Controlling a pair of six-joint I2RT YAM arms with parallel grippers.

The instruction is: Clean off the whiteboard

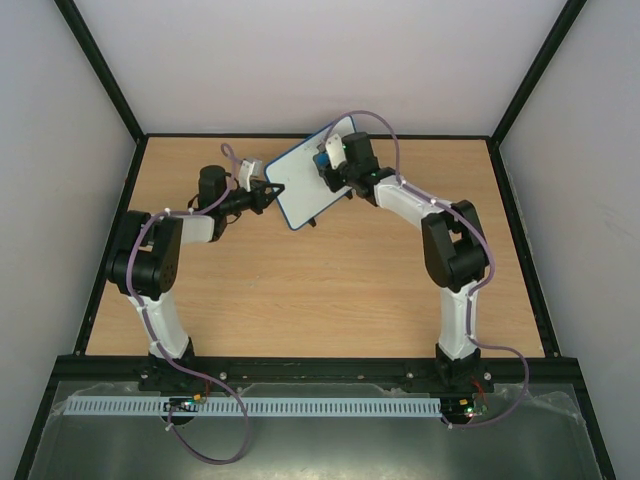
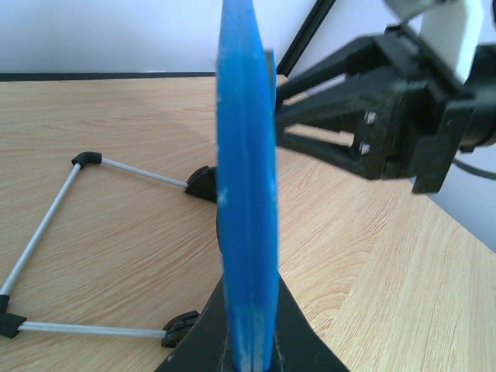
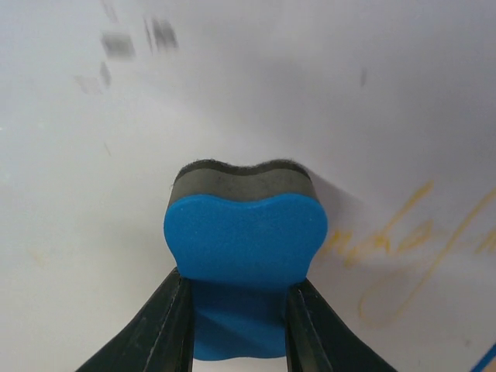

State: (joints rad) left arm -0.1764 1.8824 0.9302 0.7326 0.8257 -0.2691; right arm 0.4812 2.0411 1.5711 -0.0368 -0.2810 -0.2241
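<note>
left pincer (image 1: 269, 190) clamped on 9 o'clock edge of blue-framed white whiteboard (image 1: 302, 183); right pincer (image 3: 238, 284) squeezing blue foam eraser (image 3: 244, 232) against it, yellow scribbles (image 3: 403, 232) at 3 o'clock.

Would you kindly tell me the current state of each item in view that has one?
whiteboard, held tilted, not yet clean: yellow scribbles and faint grey marks on it.
eraser, clamped, felt side facing the whiteboard, seemingly touching it.
left tool, shut on the whiteboard's blue frame.
right tool, shut on the eraser.
wire stand, resting flat on the table.
</note>
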